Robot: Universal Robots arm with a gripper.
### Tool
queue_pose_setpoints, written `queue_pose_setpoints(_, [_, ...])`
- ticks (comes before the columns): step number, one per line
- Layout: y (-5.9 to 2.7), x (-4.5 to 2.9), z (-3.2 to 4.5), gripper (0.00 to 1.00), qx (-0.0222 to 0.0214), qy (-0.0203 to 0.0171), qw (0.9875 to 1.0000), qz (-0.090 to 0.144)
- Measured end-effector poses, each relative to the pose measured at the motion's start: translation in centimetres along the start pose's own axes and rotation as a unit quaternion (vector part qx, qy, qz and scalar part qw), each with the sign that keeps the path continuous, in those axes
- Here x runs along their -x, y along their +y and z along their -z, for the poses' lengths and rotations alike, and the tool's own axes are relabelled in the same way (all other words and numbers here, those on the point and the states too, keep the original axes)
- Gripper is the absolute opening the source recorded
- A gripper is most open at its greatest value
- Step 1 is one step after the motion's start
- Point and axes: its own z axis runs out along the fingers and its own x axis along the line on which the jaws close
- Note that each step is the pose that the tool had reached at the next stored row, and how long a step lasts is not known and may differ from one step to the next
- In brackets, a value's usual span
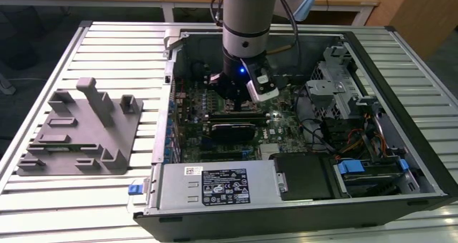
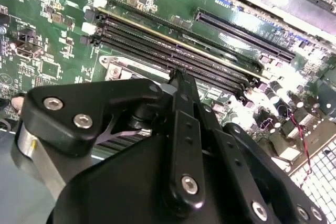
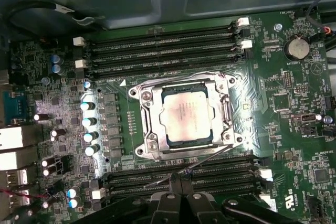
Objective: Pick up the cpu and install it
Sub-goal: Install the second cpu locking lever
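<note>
Silver cpu (image 3: 186,113) sits in its socket, just beside the gripper (image 3: 178,179).

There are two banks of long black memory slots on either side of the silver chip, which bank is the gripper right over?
The bank of black memory slots beside the black gripper. The other bank lies beyond the silver square cpu, which sits in its metal socket frame.

Glare whitens the motherboard (image 3: 273,87); case interior stays dim.

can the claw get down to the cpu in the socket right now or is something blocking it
Probably yes. In the first wrist view the cpu lies flat in its open socket frame with nothing over it, and the claw hangs just beside it above the memory slots.
</note>
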Motion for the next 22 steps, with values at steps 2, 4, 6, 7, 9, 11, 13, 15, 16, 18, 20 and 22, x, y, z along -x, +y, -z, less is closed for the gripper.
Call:
queue_pose_setpoints(2, [-0.01, 0.00, -0.01, 0.11, 0.0001, 0.0000, 1.0000, 0.000])
queue_pose_setpoints(4, [-0.04, 0.00, -0.05, 0.11, 0.0009, 0.0001, 1.0000, 0.000])
queue_pose_setpoints(6, [-0.14, 0.01, -0.11, 0.11, 0.0037, 0.0006, 1.0000, 0.000])
queue_pose_setpoints(7, [-0.20, 0.01, -0.16, 0.11, 0.0057, 0.0008, 1.0000, 0.001])
queue_pose_setpoints(9, [-0.35, 0.00, -0.26, 0.11, 0.0099, 0.0014, 0.9999, 0.001])
queue_pose_setpoints(11, [-0.52, 0.00, -0.35, 0.11, 0.0135, 0.0020, 0.9999, 0.001])
queue_pose_setpoints(13, [-0.66, -0.01, -0.41, 0.11, 0.0158, 0.0023, 0.9999, 0.001])
queue_pose_setpoints(15, [-0.79, -0.08, -0.49, 0.11, 0.0179, 0.0026, 0.9998, 0.002])
queue_pose_setpoints(16, [-0.84, -0.13, -0.53, 0.11, 0.0190, 0.0028, 0.9998, 0.002])
queue_pose_setpoints(18, [-0.95, -0.29, -0.62, 0.11, 0.0238, 0.0036, 0.9997, 0.004])
queue_pose_setpoints(20, [-1.01, -0.47, -0.71, 0.11, 0.0307, 0.0047, 0.9995, 0.007])
queue_pose_setpoints(22, [-1.07, -0.64, -0.83, 0.11, 0.0392, 0.0061, 0.9992, 0.010])
